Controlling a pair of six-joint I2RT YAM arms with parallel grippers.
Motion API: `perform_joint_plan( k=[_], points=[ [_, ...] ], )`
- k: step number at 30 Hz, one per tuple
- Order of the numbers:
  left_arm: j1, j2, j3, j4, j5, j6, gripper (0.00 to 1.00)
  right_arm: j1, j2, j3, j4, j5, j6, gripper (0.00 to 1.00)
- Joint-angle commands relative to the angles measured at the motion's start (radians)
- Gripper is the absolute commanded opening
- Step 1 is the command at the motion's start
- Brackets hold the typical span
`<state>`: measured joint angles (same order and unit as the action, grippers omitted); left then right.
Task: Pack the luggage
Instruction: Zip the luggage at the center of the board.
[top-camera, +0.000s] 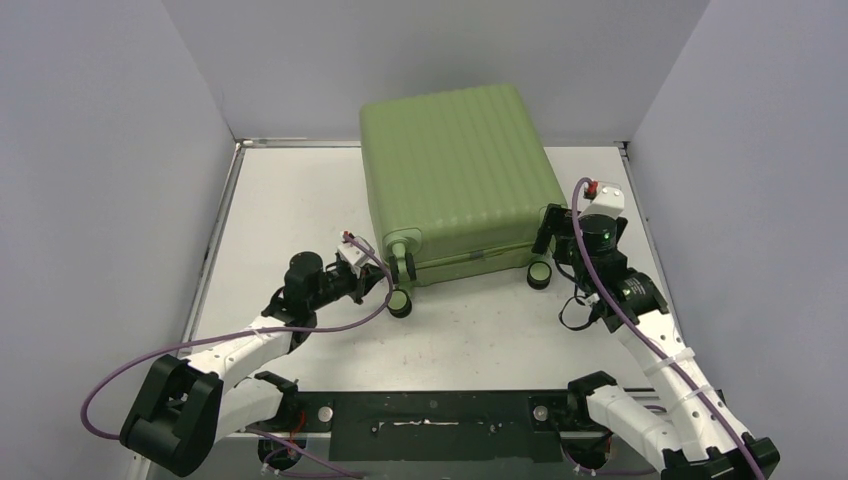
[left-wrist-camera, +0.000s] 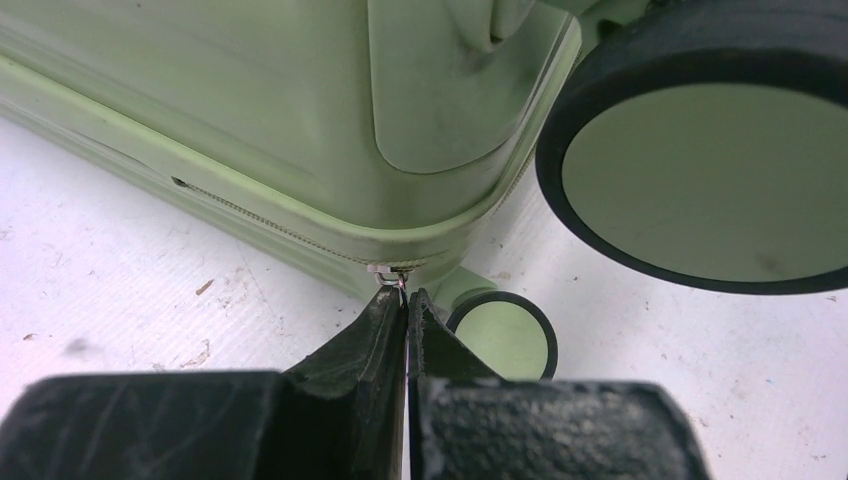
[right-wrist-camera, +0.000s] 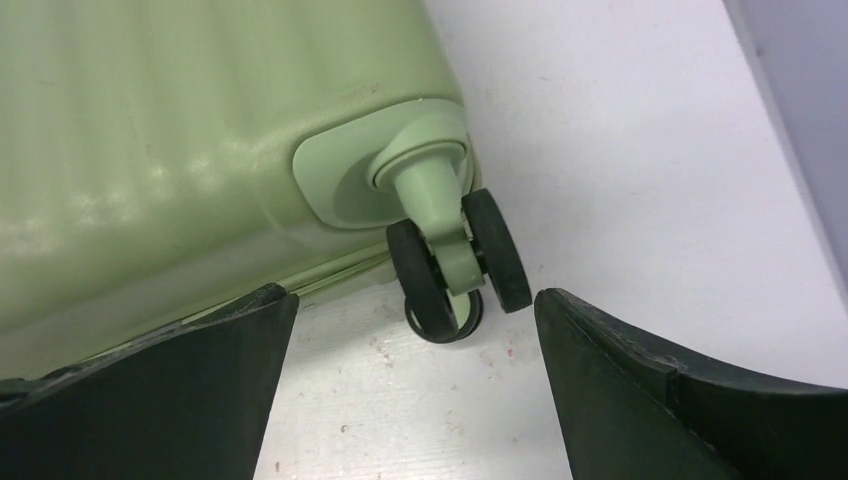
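Note:
The luggage (top-camera: 455, 170) is a light-green ribbed hard-shell suitcase, lying flat and closed at the middle-back of the table. Its black wheels (top-camera: 400, 302) face the arms. My left gripper (top-camera: 378, 280) is at the near left corner, by the zip seam. In the left wrist view this gripper (left-wrist-camera: 408, 297) is shut on the small metal zipper pull (left-wrist-camera: 398, 277), with a big wheel (left-wrist-camera: 700, 170) at its right. My right gripper (top-camera: 552, 240) stands open at the near right corner. In the right wrist view this gripper (right-wrist-camera: 412, 292) has the end of the double wheel (right-wrist-camera: 455, 260) in view between its fingertips.
Grey walls enclose the white table (top-camera: 300, 200) on the left, back and right. The right wall (right-wrist-camera: 800, 90) is close to the right arm. A black mounting bar (top-camera: 430, 415) runs along the near edge between the arm bases.

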<state>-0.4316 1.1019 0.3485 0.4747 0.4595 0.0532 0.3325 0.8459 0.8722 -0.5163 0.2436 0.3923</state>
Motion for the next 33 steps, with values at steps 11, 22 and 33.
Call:
perform_joint_plan(
  k=[11, 22, 33],
  points=[
    [-0.030, -0.027, 0.001, -0.003, 0.083, -0.015, 0.00, -0.058, 0.162, 0.075, 0.049, 0.042, -0.146, 0.90],
    [-0.037, -0.042, -0.001, -0.015, 0.087, -0.011, 0.00, -0.060, 0.307, 0.118, 0.093, -0.022, -0.201, 0.65],
    [-0.157, -0.043, 0.025, -0.118, 0.030, 0.027, 0.00, -0.058, 0.266, 0.096, 0.075, -0.087, -0.152, 0.00]
  ],
)
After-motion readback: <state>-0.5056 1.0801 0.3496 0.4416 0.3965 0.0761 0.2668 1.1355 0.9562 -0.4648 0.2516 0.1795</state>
